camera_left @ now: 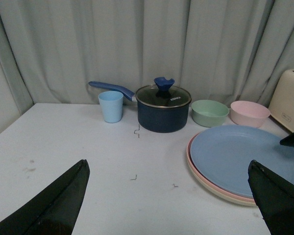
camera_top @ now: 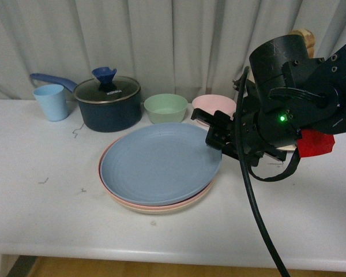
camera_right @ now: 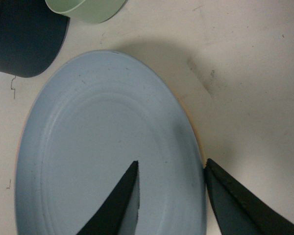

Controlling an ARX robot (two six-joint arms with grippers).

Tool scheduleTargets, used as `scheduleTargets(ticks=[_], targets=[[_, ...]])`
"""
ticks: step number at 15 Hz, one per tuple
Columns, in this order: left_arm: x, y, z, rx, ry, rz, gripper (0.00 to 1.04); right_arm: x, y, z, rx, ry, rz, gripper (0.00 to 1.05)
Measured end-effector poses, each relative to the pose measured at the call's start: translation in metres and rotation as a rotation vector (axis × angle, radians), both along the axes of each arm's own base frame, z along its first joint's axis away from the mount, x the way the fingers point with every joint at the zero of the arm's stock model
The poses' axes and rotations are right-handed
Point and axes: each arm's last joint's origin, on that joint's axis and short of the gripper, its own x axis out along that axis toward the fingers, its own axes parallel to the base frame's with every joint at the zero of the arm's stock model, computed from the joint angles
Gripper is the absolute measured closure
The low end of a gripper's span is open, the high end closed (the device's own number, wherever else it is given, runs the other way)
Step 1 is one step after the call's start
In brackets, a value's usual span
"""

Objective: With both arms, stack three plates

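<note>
Because the round blue matte plastic plate point(camera_top: 160, 163) already lay on top of the pink plate point(camera_top: 103, 157) and beige plate point(camera_top: 161, 208), the black right gripper point(camera_right: 170, 196) hovered at its three o'clock rim, fingers apart and straddling the edge, seemingly just letting go; the left gripper point(camera_left: 169, 200) hung apart and empty.
</note>
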Motion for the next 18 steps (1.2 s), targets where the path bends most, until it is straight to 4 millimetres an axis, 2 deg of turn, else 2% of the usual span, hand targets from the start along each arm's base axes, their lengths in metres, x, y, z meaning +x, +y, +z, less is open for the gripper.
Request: scheduleTargets(ticks=[1,3,5,6,7,10,12,13,14,15,16,18], targets=[[0.0,0.0,0.0,0.0,0.0,0.0,0.07,-0.001,-0.001,0.002,0.015,0.0,-0.012,0.56],[0.0,0.0,0.0,0.0,0.0,0.0,0.07,-0.01,-0.008,0.015,0.044,-0.024,-0.019,0.33],[0.0,0.0,0.0,0.0,0.0,0.0,0.07,-0.017,-0.02,0.045,0.08,-0.079,-0.032,0.11],[0.0,0.0,0.0,0.0,0.0,0.0,0.07,-0.021,-0.031,0.063,0.099,-0.119,-0.054,0.05],[0.0,0.0,0.0,0.0,0.0,0.0,0.07,-0.026,-0.041,0.078,0.114,-0.146,-0.067,0.08],[0.0,0.0,0.0,0.0,0.0,0.0,0.07,-0.053,-0.077,0.129,0.164,-0.26,-0.106,0.06],[0.0,0.0,0.0,0.0,0.0,0.0,0.07,-0.086,-0.108,0.166,0.175,-0.375,-0.101,0.06],[0.0,0.0,0.0,0.0,0.0,0.0,0.07,-0.103,-0.131,0.184,0.163,-0.46,-0.113,0.07],[0.0,0.0,0.0,0.0,0.0,0.0,0.07,-0.119,-0.142,0.191,-0.009,-0.698,-0.228,0.18],[0.0,0.0,0.0,0.0,0.0,0.0,0.07,-0.144,-0.145,0.183,-0.211,-0.816,-0.292,0.31],[0.0,0.0,0.0,0.0,0.0,0.0,0.07,-0.174,-0.146,0.165,-0.366,-0.874,-0.287,0.47],[0.0,0.0,0.0,0.0,0.0,0.0,0.07,-0.212,-0.146,0.127,-0.461,-0.865,-0.248,0.75]])
